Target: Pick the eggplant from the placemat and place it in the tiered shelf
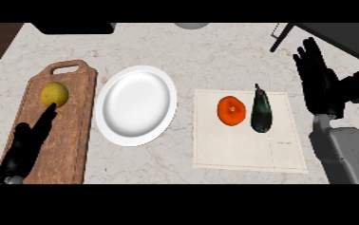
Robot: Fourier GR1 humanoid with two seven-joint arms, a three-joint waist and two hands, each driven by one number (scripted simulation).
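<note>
The right robot hand (317,79) is found at the right side of the view, raised above the counter with its black fingers straight and spread; nothing is held. The dark, elongated, glossy eggplant (261,110) is seen lying on the pale cream rectangular placemat (245,155), in its upper right part, just beside a round orange fruit (231,110) on its left. The eggplant's long axis runs nearly away from the robot, its narrow stem end at the far side and its thick end nearer. It lies to the left of the right robot hand, near but apart from it.

The left robot hand (28,141) is found over the brown wooden cutting board (73,124) at the far left, fingers extended towards a yellow lemon (54,94), gripping nothing. A white round plate (135,105) lies between that board and the placemat, so the left robot hand is well apart from the eggplant.

The right robot hand is judged the nearer. A leftward and downward reach is judged necessary, with the fingers closed across the eggplant's short width.
</note>
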